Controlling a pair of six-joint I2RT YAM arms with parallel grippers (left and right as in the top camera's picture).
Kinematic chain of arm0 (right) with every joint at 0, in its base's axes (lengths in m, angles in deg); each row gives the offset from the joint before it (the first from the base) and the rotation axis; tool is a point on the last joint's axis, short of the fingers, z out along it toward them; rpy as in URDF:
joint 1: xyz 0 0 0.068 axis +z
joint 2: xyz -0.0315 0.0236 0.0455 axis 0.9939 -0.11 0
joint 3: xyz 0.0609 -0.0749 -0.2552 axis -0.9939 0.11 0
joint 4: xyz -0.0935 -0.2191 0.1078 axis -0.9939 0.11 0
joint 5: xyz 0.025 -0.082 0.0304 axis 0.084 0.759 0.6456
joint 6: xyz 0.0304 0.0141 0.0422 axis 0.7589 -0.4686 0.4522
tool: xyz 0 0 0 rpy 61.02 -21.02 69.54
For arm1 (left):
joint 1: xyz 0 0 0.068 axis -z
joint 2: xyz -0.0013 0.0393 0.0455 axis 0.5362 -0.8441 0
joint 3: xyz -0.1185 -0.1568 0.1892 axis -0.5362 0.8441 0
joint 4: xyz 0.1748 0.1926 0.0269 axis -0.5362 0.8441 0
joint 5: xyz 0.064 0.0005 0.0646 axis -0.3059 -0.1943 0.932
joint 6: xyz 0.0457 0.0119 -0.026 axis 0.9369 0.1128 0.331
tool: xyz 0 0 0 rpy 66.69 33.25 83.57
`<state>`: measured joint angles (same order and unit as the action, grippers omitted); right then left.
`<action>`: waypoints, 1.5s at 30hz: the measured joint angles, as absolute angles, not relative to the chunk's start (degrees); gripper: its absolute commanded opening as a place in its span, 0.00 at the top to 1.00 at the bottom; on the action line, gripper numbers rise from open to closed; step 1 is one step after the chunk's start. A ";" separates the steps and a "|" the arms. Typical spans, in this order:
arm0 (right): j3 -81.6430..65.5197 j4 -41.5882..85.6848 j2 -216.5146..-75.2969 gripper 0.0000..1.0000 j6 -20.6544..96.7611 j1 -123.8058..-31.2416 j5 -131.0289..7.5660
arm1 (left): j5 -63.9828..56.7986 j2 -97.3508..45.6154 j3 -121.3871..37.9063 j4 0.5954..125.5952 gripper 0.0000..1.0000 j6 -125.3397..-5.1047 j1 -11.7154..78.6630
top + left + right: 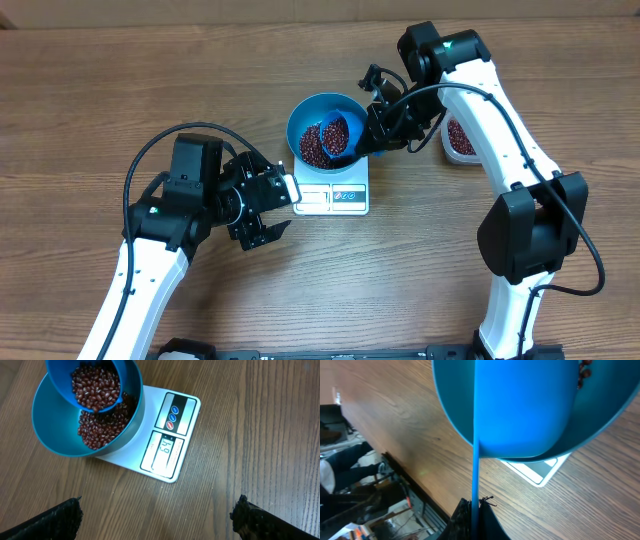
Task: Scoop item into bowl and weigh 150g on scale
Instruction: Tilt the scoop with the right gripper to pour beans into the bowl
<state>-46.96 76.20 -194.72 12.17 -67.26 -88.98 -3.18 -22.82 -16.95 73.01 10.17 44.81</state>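
Now the pour is in hand: the right gripper [372, 132], clamped on the scoop [337, 133] handle, tips beans [312, 146] into the bowl [298, 115] on the scale [335, 196]. Next comes a slow tilt, judged against the display, whose digits I cannot read surely. The left gripper [279, 210] gapes empty just beside the scale. A tub [460, 138] sits behind the right arm.

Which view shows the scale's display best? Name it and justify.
Left wrist: the display of the scale faces the camera up close, digits visible. Overhead shows the scale more fully, but its display is too small to read. Right wrist catches only a white corner of it.
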 measured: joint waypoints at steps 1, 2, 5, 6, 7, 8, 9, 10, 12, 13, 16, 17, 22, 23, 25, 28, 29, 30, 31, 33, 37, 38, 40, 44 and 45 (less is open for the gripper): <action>-46.96 76.18 -194.72 0.96 12.17 -67.13 -88.34 | -3.18 -22.82 -16.95 73.01 0.01 10.20 44.81; -46.96 76.05 -194.72 0.96 12.20 -66.89 -87.42 | -3.18 -22.82 -16.95 73.01 0.01 10.20 44.81; -46.96 75.32 -194.72 0.96 12.33 -65.97 -84.69 | -3.18 -22.82 -16.95 73.01 0.01 10.17 44.81; -46.96 75.04 -194.72 0.96 12.42 -65.56 -83.66 | -3.18 -22.82 -16.95 73.01 0.00 10.20 44.81; -46.96 74.60 -194.72 0.96 12.61 -65.08 -82.38 | -3.18 -22.82 -16.95 73.01 0.00 10.20 44.81; -46.96 74.10 -194.72 0.96 13.01 -64.64 -81.28 | -3.18 -22.82 -16.95 73.01 0.00 10.20 44.81; -46.96 73.58 -194.72 0.96 13.55 -64.14 -80.10 | -3.18 -22.80 -16.95 73.01 0.00 10.17 44.81; -46.96 72.88 -194.72 0.96 14.01 -63.70 -79.01 | -3.18 -22.80 -16.95 73.01 0.01 10.20 44.81; -46.96 71.78 -194.72 0.96 14.82 -63.00 -77.39 | -3.18 -22.82 -16.95 73.01 0.01 10.17 44.81; -46.96 71.24 -194.72 0.96 15.19 -62.69 -76.74 | -3.18 -22.82 -16.95 73.01 0.00 10.20 44.81; -46.96 70.01 -194.72 0.96 16.37 -62.10 -74.75 | -3.18 -22.82 -16.95 73.01 0.01 10.20 44.81; -46.96 69.79 -194.72 0.96 16.70 -61.91 -74.07 | -3.18 -22.82 -16.95 73.01 0.00 10.20 44.81; -46.96 69.40 -194.72 0.96 17.75 -61.21 -69.81 | -3.18 -22.80 -16.95 73.01 0.00 10.20 44.81; -46.96 69.40 -194.72 0.96 17.90 -61.05 -69.06 | -3.18 -22.82 -16.95 73.01 0.00 10.20 44.81; -46.96 69.36 -194.72 0.96 18.01 -60.68 -67.51 | -3.18 -22.82 -16.95 73.01 0.00 10.17 44.81; -46.96 68.85 -194.72 0.96 18.12 -59.98 -65.48 | -3.18 -22.82 -16.95 73.01 0.01 10.20 44.81; -46.96 68.68 -194.72 0.96 18.16 -59.81 -65.11 | -3.18 -22.82 -16.95 73.01 0.01 10.17 44.81; -46.96 68.57 -194.72 0.96 18.16 -59.61 -64.78 | -3.18 -22.82 -16.95 73.01 0.00 10.20 44.81; -46.96 68.44 -194.72 0.96 18.16 -59.52 -64.58 | -3.18 -22.80 -16.95 73.01 0.01 10.17 44.81; -46.96 68.26 -194.72 0.96 18.16 -59.24 -64.17 | -3.18 -22.82 -16.95 73.01 0.00 10.20 44.81; -46.96 68.07 -194.72 0.96 18.19 -59.20 -63.71 | -3.18 -22.80 -16.95 73.01 0.01 10.17 44.81; -46.96 68.00 -194.72 0.96 18.19 -59.22 -63.71 | -3.18 -22.82 -16.95 73.01 0.01 10.17 44.81; -46.98 67.89 -194.72 0.96 18.16 -59.20 -63.69 | -3.18 -22.82 -16.95 73.01 0.00 10.17 44.81; -47.66 68.00 -194.77 0.96 18.19 -59.20 -63.56 | -3.18 -22.82 -16.95 73.03 0.00 10.20 44.81; -48.25 67.98 -194.79 0.96 18.16 -59.22 -63.43 | -3.18 -22.82 -16.95 73.01 0.00 10.20 44.81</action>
